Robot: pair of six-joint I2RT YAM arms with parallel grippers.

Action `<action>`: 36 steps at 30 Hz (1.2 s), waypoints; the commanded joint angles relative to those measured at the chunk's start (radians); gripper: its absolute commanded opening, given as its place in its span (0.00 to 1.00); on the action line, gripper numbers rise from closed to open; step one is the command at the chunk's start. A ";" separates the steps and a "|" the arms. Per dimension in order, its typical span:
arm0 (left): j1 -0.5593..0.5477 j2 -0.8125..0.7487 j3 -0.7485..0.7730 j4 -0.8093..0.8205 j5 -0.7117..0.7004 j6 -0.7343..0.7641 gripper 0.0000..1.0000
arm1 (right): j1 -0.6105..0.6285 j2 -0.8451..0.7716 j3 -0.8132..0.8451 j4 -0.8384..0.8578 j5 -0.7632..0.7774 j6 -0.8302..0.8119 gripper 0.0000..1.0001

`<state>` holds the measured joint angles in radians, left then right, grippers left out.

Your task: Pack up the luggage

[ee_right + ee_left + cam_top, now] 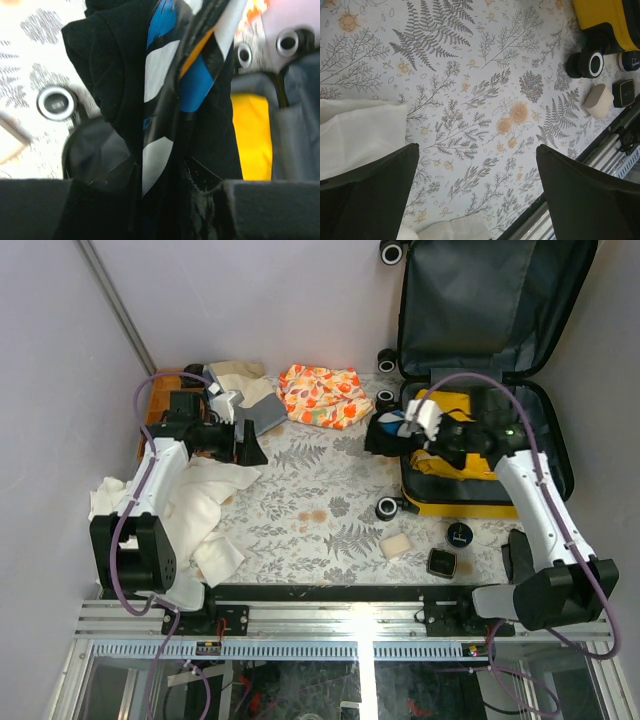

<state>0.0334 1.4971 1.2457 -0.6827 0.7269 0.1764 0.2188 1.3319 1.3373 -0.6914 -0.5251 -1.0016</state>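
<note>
The luggage (455, 508), a yellow hard-shell suitcase, lies open at the right with its dark-lined lid (490, 300) raised at the back. My right gripper (415, 430) hovers at its left rim, shut on a black garment (385, 435) with blue and white patches. In the right wrist view this garment (165, 100) hangs between the jaws of my right gripper (160, 200), with the dark luggage lining and a yellow cloth behind. My left gripper (250, 445) is open above the patterned tablecloth. In the left wrist view my left gripper (477, 170) holds nothing, beside a white cloth (360, 130).
An orange floral cloth (322, 395) and grey and beige clothes (240, 390) lie at the back. A white cloth (200, 500) spreads at the left. A beige block (397, 545), a black square box (441, 562) and a small round black item (459, 534) sit near the luggage front.
</note>
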 commanded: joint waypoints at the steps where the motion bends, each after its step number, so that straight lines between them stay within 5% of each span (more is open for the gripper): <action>1: -0.007 0.028 0.039 -0.012 0.052 -0.021 1.00 | -0.175 -0.032 -0.025 -0.128 -0.118 -0.182 0.00; 8: -0.009 0.090 0.099 -0.070 0.041 -0.008 1.00 | -0.339 0.063 -0.117 -0.150 -0.144 -0.363 0.00; 19: -0.009 0.098 0.125 -0.121 -0.024 0.028 1.00 | -0.358 0.147 -0.345 0.026 -0.119 -0.458 0.06; 22: -0.009 0.100 0.133 -0.128 -0.044 0.042 1.00 | -0.360 0.137 -0.354 0.001 -0.077 -0.479 0.27; 27: -0.009 0.118 0.152 -0.142 -0.052 0.059 1.00 | -0.360 0.099 -0.212 -0.165 -0.135 -0.440 0.84; 31: -0.009 0.123 0.159 -0.143 -0.049 0.070 1.00 | -0.360 0.107 -0.047 -0.347 -0.185 -0.415 0.91; 36: -0.009 0.126 0.159 -0.143 -0.045 0.081 1.00 | -0.360 0.124 0.106 -0.474 -0.273 -0.335 0.86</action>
<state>0.0269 1.6119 1.3762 -0.8116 0.6876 0.2268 -0.1429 1.4708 1.3231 -0.9913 -0.6792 -1.4246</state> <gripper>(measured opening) 0.997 0.891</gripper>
